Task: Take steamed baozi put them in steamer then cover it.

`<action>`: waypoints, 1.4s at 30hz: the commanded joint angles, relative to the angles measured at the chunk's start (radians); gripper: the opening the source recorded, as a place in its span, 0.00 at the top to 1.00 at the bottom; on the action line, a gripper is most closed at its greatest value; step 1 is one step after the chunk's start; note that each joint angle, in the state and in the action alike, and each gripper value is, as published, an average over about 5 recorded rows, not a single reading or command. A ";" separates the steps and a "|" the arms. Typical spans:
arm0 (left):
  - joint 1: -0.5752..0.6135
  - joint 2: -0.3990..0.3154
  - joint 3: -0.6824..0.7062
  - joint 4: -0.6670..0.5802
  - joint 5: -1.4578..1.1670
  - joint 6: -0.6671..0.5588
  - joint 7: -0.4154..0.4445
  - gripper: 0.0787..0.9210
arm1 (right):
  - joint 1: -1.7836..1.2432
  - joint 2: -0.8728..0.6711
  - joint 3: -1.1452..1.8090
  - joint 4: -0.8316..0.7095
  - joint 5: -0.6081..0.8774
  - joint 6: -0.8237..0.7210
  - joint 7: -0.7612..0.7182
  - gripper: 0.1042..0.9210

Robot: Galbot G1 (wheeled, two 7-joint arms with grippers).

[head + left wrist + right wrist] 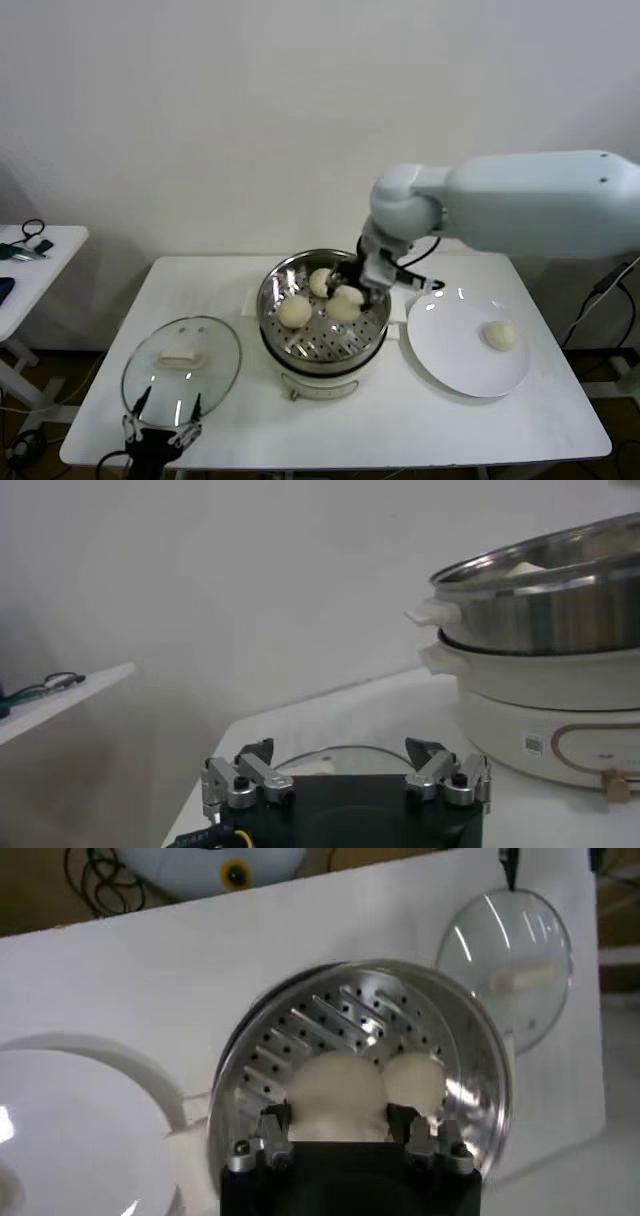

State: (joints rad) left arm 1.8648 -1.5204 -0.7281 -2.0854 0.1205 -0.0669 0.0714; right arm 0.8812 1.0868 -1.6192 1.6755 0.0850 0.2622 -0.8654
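Note:
The steamer (275,290) stands mid-table on its white pot base (320,383). Two baozi lie on its floor (294,312) (320,282). My right gripper (352,290) reaches into the basket from the right and is shut on a third baozi (345,303), low over the floor. In the right wrist view that baozi (335,1091) sits between the fingers (275,1120), with another baozi (415,1080) beside it. A fourth baozi (500,335) lies on the white plate (450,350). The cover (215,370) lies flat at the table's front left. My left gripper (160,420) is open, just in front of it.
The white plate sits right of the steamer, close to its handle. In the left wrist view the steamer (560,600) and pot base (560,730) rise to one side of the open gripper (340,755). A small side table (30,260) with cables stands at the far left.

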 commanded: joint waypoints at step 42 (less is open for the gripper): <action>-0.001 0.006 -0.005 -0.004 -0.012 -0.008 -0.002 0.12 | 0.143 -0.512 -0.262 -0.366 0.403 -0.318 -0.241 0.12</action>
State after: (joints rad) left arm 1.8604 -1.5137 -0.7313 -2.0962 0.1061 -0.0715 0.0737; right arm 1.0048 0.8192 -1.7867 1.4625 0.4016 0.0883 -1.0337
